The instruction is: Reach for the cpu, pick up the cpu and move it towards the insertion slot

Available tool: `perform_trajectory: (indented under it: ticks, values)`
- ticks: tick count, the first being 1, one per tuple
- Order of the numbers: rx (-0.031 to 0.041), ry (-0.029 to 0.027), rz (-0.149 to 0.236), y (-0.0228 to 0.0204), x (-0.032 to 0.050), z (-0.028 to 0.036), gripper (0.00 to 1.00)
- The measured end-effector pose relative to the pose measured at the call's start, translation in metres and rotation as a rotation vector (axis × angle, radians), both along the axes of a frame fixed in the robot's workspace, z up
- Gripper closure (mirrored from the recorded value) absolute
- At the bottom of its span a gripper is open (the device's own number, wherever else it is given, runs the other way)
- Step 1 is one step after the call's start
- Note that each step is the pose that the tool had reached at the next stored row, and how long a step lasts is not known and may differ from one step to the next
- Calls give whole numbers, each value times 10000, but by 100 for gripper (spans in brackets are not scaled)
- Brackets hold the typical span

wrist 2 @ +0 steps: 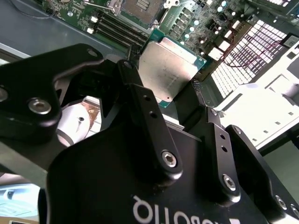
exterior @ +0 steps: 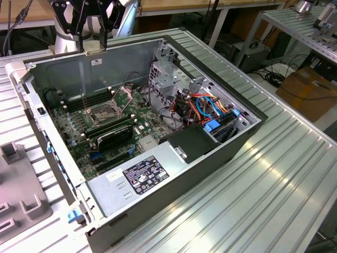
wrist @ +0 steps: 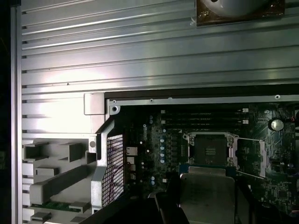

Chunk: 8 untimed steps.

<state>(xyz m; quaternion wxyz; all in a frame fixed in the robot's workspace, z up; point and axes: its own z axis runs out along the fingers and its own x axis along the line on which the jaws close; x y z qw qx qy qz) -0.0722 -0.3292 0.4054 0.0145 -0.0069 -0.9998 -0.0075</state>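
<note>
Your gripper [wrist 2: 180,95] clamps the cpu [wrist 2: 170,67] by its edges above the case — tilt it, and it could slip or meet the insertion slot [wrist: 210,149] crooked.

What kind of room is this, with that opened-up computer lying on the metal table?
Most likely a robotics lab or workshop. An open computer case lies on a ribbed aluminium bench, with more metal-framed tables and a cardboard box behind. The gripper holds the cpu near the insertion slot.
</note>
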Motion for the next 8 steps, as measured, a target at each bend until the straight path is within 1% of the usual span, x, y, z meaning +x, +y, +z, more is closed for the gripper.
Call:
perform_trajectory:
  ticks: [2,5,8]
  values:
    - [0,1,-17,26,37,-4,45]
    - [0,1,-22,47,58,-9,45]
    - [0,0,-23,48,62,-9,45]
